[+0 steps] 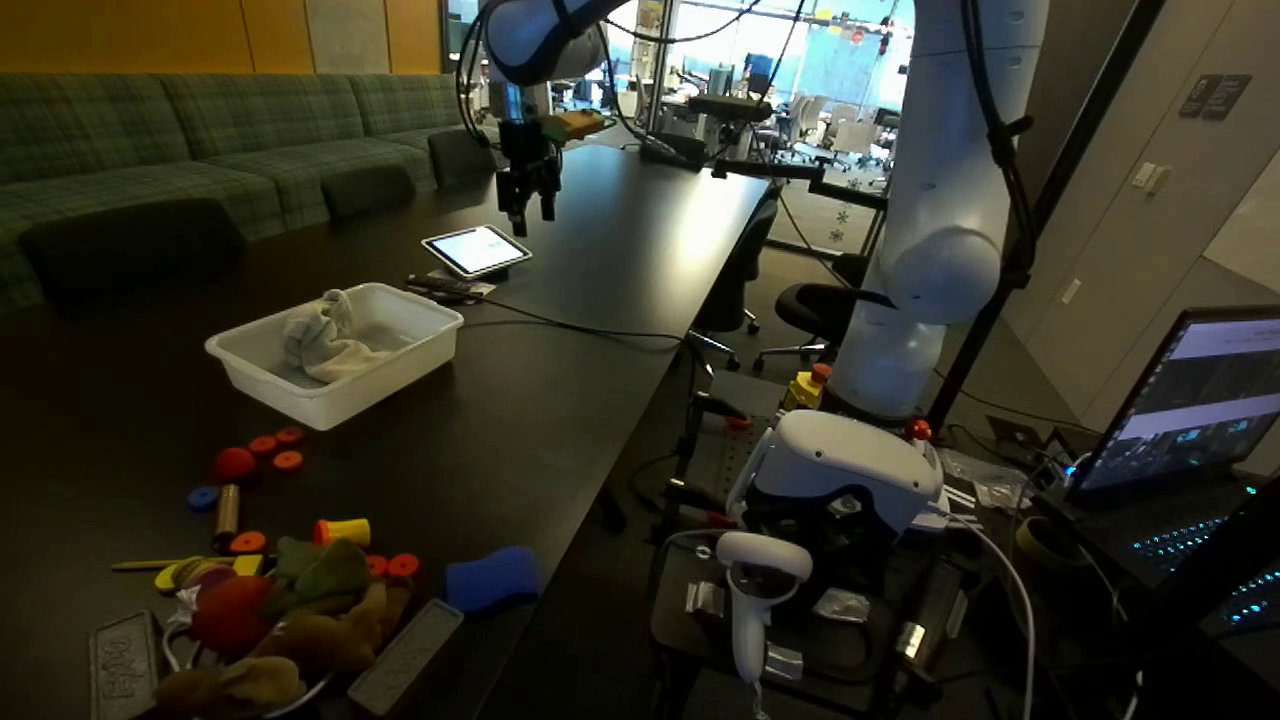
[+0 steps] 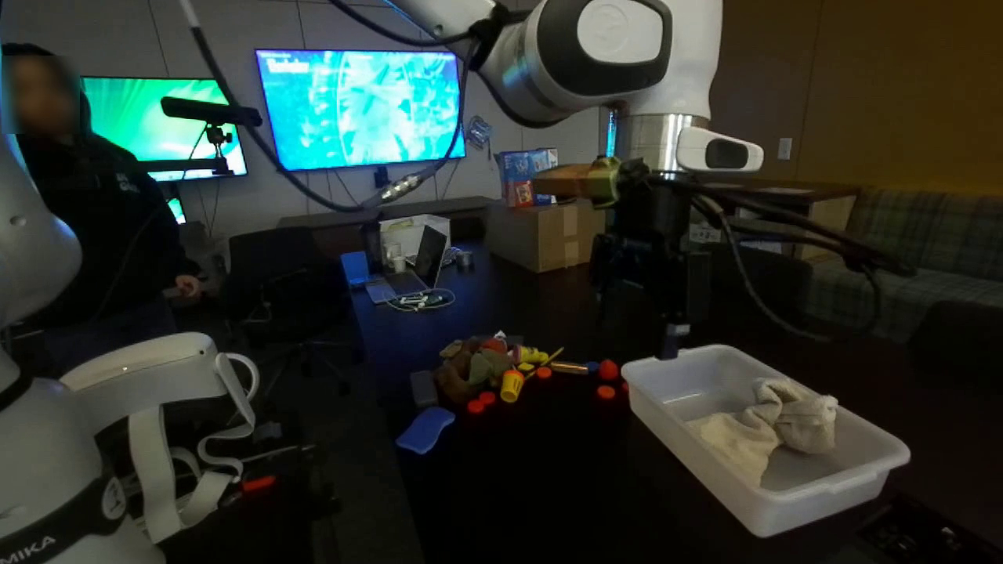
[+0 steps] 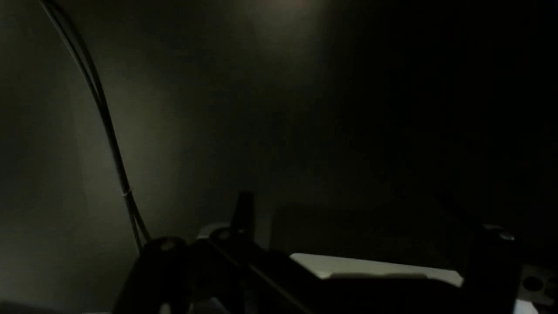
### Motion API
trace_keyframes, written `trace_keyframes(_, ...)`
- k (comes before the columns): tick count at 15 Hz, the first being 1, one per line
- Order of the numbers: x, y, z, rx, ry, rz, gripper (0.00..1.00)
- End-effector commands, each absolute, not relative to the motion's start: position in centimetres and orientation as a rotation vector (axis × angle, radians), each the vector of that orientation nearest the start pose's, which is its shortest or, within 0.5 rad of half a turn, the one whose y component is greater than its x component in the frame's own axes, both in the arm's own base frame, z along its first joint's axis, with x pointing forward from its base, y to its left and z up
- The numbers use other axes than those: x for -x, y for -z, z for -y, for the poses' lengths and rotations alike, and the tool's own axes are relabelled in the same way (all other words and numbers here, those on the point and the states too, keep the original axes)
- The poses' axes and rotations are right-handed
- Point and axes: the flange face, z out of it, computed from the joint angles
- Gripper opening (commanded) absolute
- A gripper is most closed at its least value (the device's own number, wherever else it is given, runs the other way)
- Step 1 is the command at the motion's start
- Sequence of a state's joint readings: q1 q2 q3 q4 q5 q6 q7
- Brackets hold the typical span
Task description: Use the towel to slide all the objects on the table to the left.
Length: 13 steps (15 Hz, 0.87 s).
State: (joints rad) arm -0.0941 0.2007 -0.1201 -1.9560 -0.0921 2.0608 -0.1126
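Observation:
The pale towel (image 1: 325, 340) lies crumpled inside a white bin (image 1: 335, 405) on the dark table (image 1: 540, 400). In an exterior view the towel (image 2: 799, 419) leans over toward the bin's far end. My gripper (image 1: 533, 215) hangs pointing down, in the air away from the towel. Its fingers are apart and hold nothing; the wrist view also shows the spread gripper (image 3: 344, 200). Loose objects sit in a group beyond the bin: a red ball (image 1: 235, 464), a blue lid (image 1: 203, 498), a yellow tub (image 1: 345, 531), a blue sponge-like piece (image 1: 492, 578), a green-brown soft toy (image 1: 320, 575) and several red lids.
A tablet (image 1: 478, 250) stands on the table near a dark remote (image 1: 445, 286) and cables (image 1: 570, 325). Grey blocks (image 1: 408, 655) lie by the toys. A laptop (image 2: 427, 258) and cardboard box (image 2: 548, 235) stand farther along. A pale edge (image 3: 375, 264) shows below the fingers.

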Motion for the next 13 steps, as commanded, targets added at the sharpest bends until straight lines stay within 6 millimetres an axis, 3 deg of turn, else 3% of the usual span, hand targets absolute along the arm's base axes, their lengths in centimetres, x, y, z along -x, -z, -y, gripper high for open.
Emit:
trace_keyframes(1, -51.9, -36.2, 14.7, 3.225, 0.04, 0.068, 1.0)
trace_keyframes(3, -49.5, -35.1, 16.0, 3.235, 0.177, 0.124, 1.0)
trace_keyframes(9, -42.4, -31.3, 16.9, 3.239, 0.465, 0.201, 1.0)
trace_keyframes(10, -44.9, -31.1, 17.1, 3.25, 0.366, 0.168, 1.0)
trace_keyframes(13, -43.0, -30.3, 16.8, 3.246, 0.397, 0.185, 1.0)
